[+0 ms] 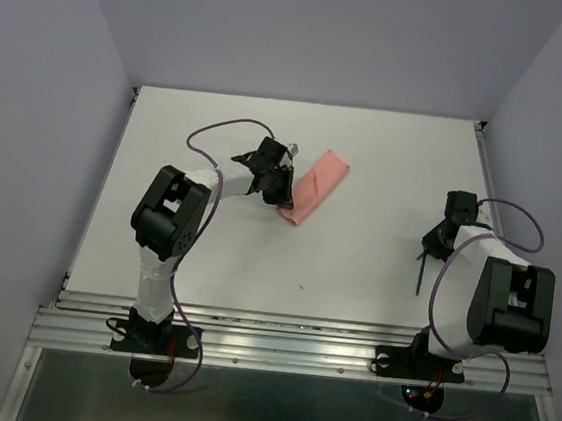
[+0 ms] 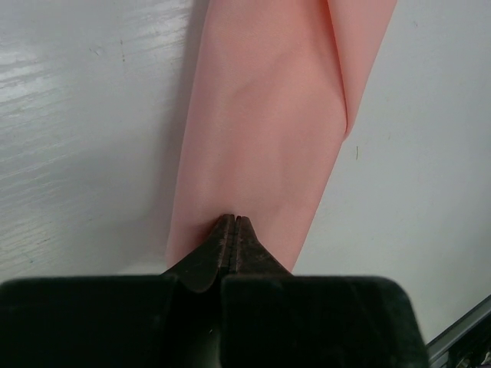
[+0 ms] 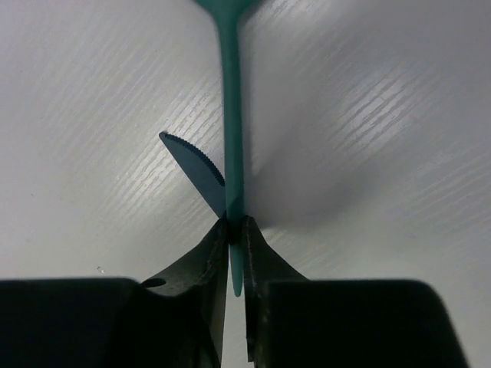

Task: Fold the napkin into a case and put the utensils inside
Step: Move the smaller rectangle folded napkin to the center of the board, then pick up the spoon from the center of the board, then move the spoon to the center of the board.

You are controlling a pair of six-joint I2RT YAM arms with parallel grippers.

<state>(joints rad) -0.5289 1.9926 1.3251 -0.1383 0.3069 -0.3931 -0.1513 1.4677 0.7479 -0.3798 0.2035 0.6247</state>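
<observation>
White table (image 1: 354, 279) seen from above: folding looks done, loading is the step in hand.
The pink case (image 1: 316, 186) lies far-centre, the left gripper (image 2: 234, 222) with fingers pressed together at its near end. Well right, the right gripper (image 3: 234, 228) pinches the teal utensils (image 3: 230, 153); next they must cross and slide inside. Their far end is cropped; the pocket opening is unseen.

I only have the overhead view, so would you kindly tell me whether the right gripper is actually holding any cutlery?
Observer: Yes, the right gripper is shut on a teal handle.
Operator: Just one piece?
Observer: A serrated knife blade sticks out of the same pinch, beside the handle.
Operator: And the left side?
Observer: The left gripper is shut, its tips on the near end of the folded napkin.
</observation>
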